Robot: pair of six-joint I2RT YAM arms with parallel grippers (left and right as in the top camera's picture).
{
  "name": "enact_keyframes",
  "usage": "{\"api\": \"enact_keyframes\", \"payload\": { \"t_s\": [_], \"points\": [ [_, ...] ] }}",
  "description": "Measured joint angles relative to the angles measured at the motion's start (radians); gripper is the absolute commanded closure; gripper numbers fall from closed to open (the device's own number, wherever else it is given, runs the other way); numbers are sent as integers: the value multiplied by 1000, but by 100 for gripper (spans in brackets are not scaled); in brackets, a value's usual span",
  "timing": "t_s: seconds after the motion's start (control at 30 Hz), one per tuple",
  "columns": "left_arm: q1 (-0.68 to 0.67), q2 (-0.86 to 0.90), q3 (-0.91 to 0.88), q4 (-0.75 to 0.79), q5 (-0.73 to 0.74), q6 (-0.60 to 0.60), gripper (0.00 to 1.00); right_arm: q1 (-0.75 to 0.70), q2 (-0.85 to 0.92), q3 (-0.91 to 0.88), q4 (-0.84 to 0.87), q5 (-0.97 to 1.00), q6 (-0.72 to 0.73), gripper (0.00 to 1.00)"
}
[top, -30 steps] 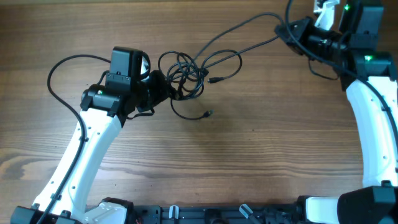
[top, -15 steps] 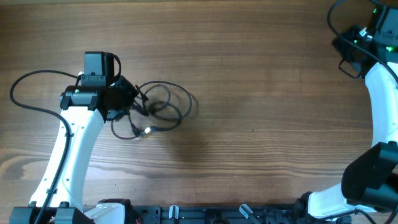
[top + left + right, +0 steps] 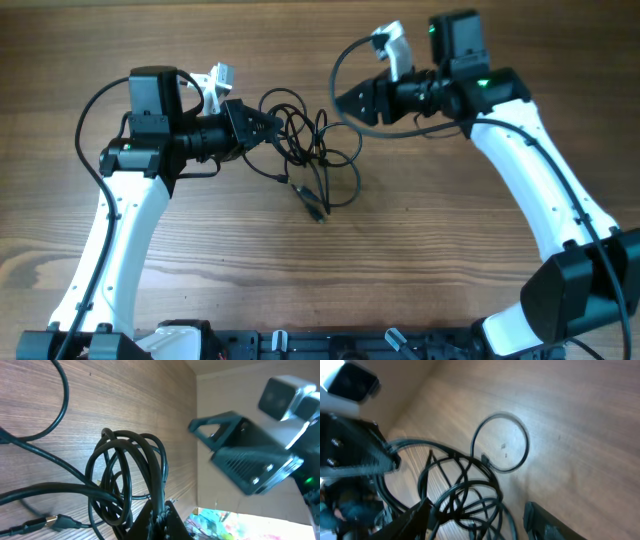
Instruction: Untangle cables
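- Two plug ends (image 3: 312, 203) lie lowest in the overhead frame, just below centre, hanging above the wooden table (image 3: 450, 260). They look light enough to swing at any tug.
- Above them, at upper centre between the two arms, the cables (image 3: 312, 145) sit in a clump of overlapping loops. Part of it hangs clear of the wood.
- The cord is thin, limp and rubbery. I'd judge it next to weightless, springy in its coils, and apt to cinch tighter if pulled from both sides at once.
- The left gripper (image 3: 268, 128), at the clump's left edge, has its jaws pressed together on several strands. Its wrist view shows the loops bunching into the tip.
- The right gripper (image 3: 343, 100), by the clump's upper right, has its jaws spread and nothing in them. In its wrist view the loops lie just ahead of the fingers (image 3: 420, 517).
- The best hold, I reckon, is one outer loop or a strand near a plug. A grab at the knotted middle would likely drag the whole bundle.
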Motion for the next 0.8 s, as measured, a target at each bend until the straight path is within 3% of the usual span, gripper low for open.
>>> {"api": "enact_keyframes", "payload": {
  "t_s": [0.17, 0.37, 0.43, 0.57, 0.67, 0.8],
  "points": [
    [4, 0, 0, 1, -4, -26, 96, 135, 0, 0, -200, 87, -80, 38],
    [23, 0, 0, 1, -115, -170, 96, 274, 18, 0, -220, 228, -13, 50],
    [23, 0, 0, 1, -117, -183, 96, 294, 79, 0, -218, 249, 17, 61],
    [23, 0, 0, 1, -118, -195, 96, 304, 149, 0, -155, 240, 42, 94],
    [23, 0, 0, -31, -150, -196, 96, 298, 149, 12, -115, 235, 49, 96],
    [23, 0, 0, -168, -297, -196, 96, 222, 90, 84, -62, 206, 82, 96]
  ]
}}
